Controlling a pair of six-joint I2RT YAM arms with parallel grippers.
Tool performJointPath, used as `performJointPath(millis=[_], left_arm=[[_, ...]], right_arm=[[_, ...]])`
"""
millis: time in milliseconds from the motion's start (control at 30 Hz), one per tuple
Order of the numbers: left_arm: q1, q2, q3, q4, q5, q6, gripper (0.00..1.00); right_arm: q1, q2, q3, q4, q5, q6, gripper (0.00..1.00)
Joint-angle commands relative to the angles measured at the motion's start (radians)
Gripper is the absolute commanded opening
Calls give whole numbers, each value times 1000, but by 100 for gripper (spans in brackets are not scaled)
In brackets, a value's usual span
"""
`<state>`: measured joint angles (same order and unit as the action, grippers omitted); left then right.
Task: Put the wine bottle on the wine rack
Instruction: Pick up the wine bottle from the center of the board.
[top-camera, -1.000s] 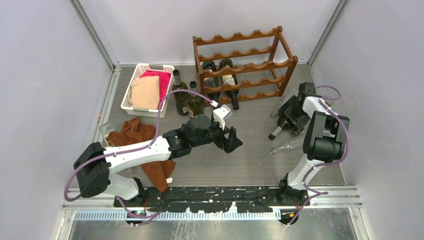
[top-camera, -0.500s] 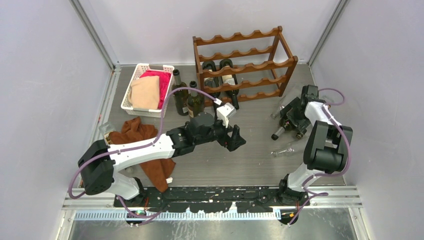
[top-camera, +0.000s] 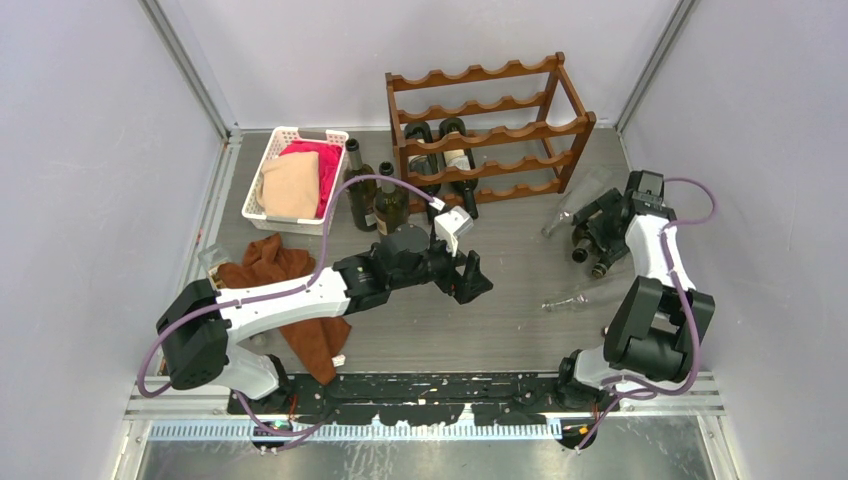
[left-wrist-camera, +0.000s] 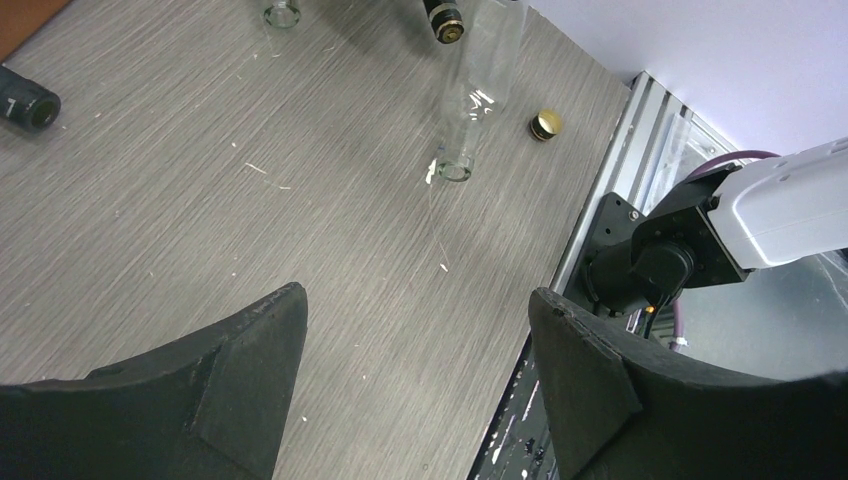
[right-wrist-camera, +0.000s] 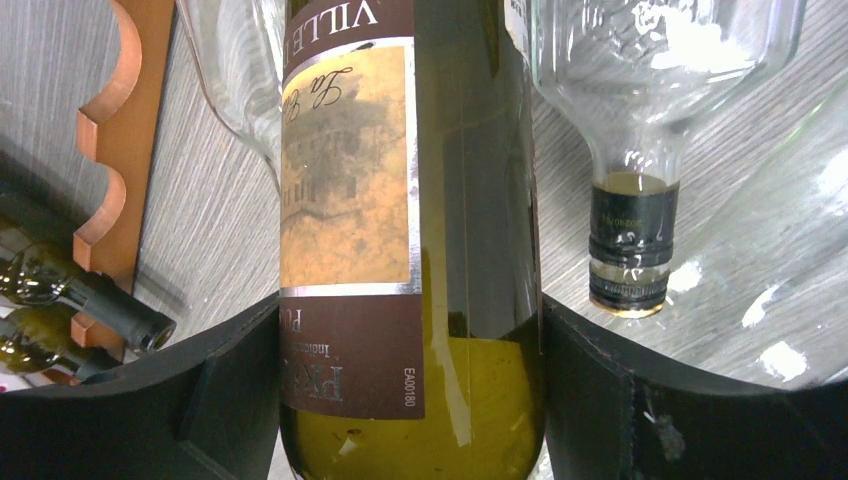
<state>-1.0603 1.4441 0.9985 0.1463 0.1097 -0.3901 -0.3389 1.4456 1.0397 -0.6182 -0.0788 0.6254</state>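
The bottle (right-wrist-camera: 345, 170) lies lengthwise between the fingers of the right gripper (right-wrist-camera: 410, 310), which press on both of its sides. The right wrist view shows its tan and brown label and the liquid inside. It hangs clear of the table (top-camera: 500, 310). Just beside it lies a capped clear bottle (right-wrist-camera: 625, 100).

The rack (right-wrist-camera: 110, 150) shows its scalloped end left of the bottle, apart from it, with two dark necks (right-wrist-camera: 90, 295) poking out.

Only the top view shows the whole rack standing at the back of the table, and there the right arm hides most of the grip.

The left gripper (left-wrist-camera: 415, 300) hovers mid-table, jaws wide with nothing between them. Its own camera picks up an uncapped clear bottle (left-wrist-camera: 462, 130) and a gold cap (left-wrist-camera: 545, 124) beyond.
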Motion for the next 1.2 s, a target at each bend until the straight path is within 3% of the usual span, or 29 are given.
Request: performJointPath(millis=[0,633,867,1167], left_arm=[[-4,-10,48,61,18,-9,81],[-1,-56,53,103,52,6,82],[36,-71,74,153,82,-201,82],[39,-44,116,228,-51,-506,84]], right_arm=[[-30,-103,23,19,-81,19,4],[-59,-285,155,-157,-252,-49,1],[-58,-313,201,-180,-393,-169,1],[-57,-340,193,-186,-703,-281,1]])
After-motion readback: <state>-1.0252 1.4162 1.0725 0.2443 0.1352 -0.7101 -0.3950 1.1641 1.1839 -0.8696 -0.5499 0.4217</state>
